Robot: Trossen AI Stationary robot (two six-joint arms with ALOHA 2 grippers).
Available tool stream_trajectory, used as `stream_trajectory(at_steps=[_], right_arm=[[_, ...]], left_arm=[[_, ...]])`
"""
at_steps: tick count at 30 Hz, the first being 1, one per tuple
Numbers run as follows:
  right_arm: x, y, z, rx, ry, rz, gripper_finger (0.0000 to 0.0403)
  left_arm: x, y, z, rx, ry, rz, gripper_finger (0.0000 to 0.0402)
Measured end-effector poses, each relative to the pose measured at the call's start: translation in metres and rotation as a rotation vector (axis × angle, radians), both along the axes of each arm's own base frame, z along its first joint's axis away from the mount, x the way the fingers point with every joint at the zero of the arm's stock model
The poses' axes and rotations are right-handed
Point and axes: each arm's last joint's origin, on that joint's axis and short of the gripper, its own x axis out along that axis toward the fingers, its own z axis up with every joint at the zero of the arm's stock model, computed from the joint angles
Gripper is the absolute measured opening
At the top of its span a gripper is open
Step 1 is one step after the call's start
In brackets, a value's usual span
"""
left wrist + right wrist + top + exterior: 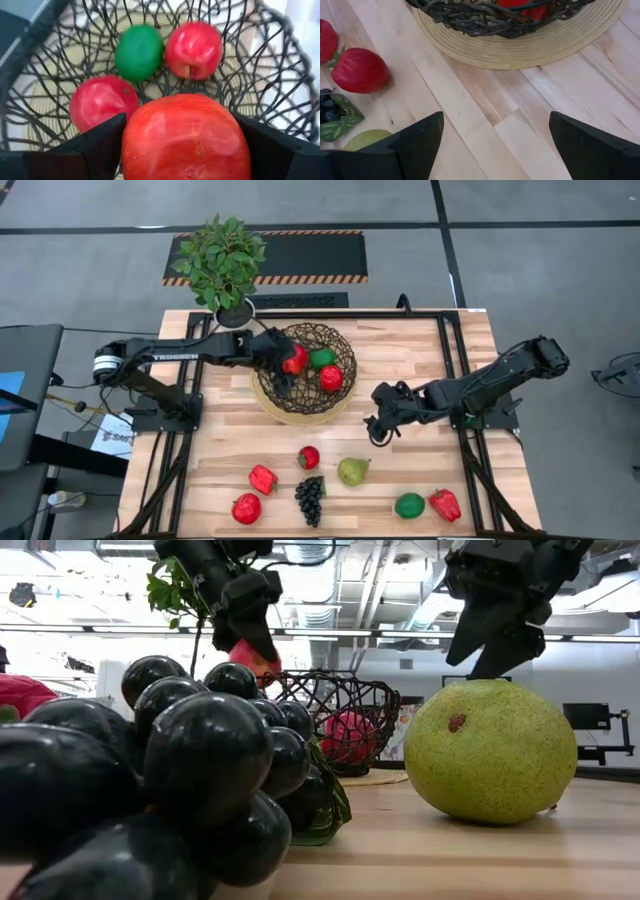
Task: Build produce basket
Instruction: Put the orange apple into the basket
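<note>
Already the left hand (pixel 284 366) holds a glossy red fruit (pixel 186 137) over the basket (pixel 338 406), where two red pieces and a green one lie. It looks hard, light and slippery, best pinched across its middle; roundish, no clear long axis. Right hand (pixel 378 426) hangs wide apart, empty, above the surface (pixel 400 360) just right of the basket.

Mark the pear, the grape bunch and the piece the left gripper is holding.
pear (pixel 352 471): high view, middle of its body.
grape bunch (pixel 310 499): high view, centre of the cluster.
red piece (pixel 186 137) held by the left gripper (pixel 185 145): left wrist view, its front face.
</note>
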Motion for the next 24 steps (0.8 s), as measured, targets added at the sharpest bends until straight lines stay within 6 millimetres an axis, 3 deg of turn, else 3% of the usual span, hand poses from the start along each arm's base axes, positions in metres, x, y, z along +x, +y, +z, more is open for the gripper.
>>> stream_trajectory(at_steps=[4,14,24], right_arm=[[0.0,-0.002,-0.001,-0.005,0.011,-0.002,0.0379],[-0.001,-0.002,-0.001,-0.021,0.023,0.022,0.0379],[0.0,-0.006,-0.001,-0.033,0.023,0.026,0.0379]], left_arm=[[0.007,0.001,-0.013,-0.044,0.038,0.004,0.0318],[-0.003,-0.003,0.005,-0.063,-0.035,0.038,0.0318],[0.005,0.001,-0.008,-0.006,0.022,0.058,0.0318]])
